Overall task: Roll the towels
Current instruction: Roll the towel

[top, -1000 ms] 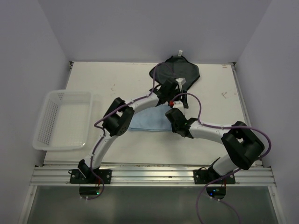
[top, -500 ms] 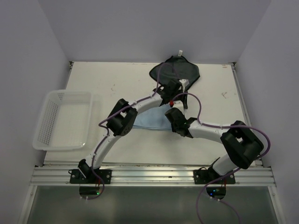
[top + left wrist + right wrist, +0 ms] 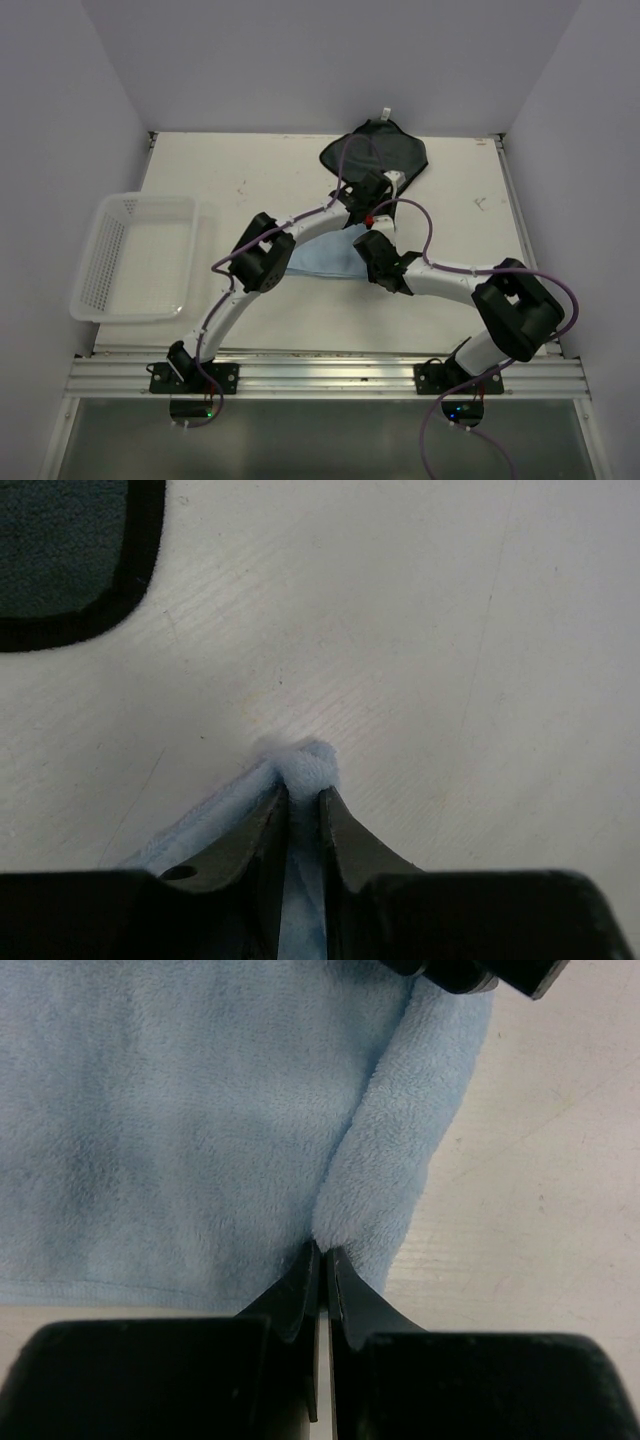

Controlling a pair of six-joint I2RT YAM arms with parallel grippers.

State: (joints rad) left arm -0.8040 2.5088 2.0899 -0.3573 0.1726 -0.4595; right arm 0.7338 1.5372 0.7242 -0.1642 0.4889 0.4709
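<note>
The light blue towel point(image 3: 318, 258) lies flat mid-table, partly under both arms. In the left wrist view my left gripper point(image 3: 303, 792) is shut on a bunched corner of that towel point(image 3: 305, 768), with blue pile filling the narrow gap between the jaws. My right gripper point(image 3: 322, 1252) is shut at the near end of a folded-over strip of the same towel point(image 3: 400, 1140), whose crease runs straight out from the tips. The dark grey towel point(image 3: 385, 150) lies at the back of the table, and its black-bordered corner point(image 3: 70, 550) shows to the upper left of the left gripper point(image 3: 378, 190).
A white mesh basket point(image 3: 135, 255) stands at the table's left edge. Purple cables loop over both arms. Walls close off the table at the back and sides, and a metal rail point(image 3: 330, 375) runs along the near edge.
My left arm has lowered slightly at the blue towel's far edge, and its jaws have closed onto the towel's corner. The right gripper has stayed shut in place.
</note>
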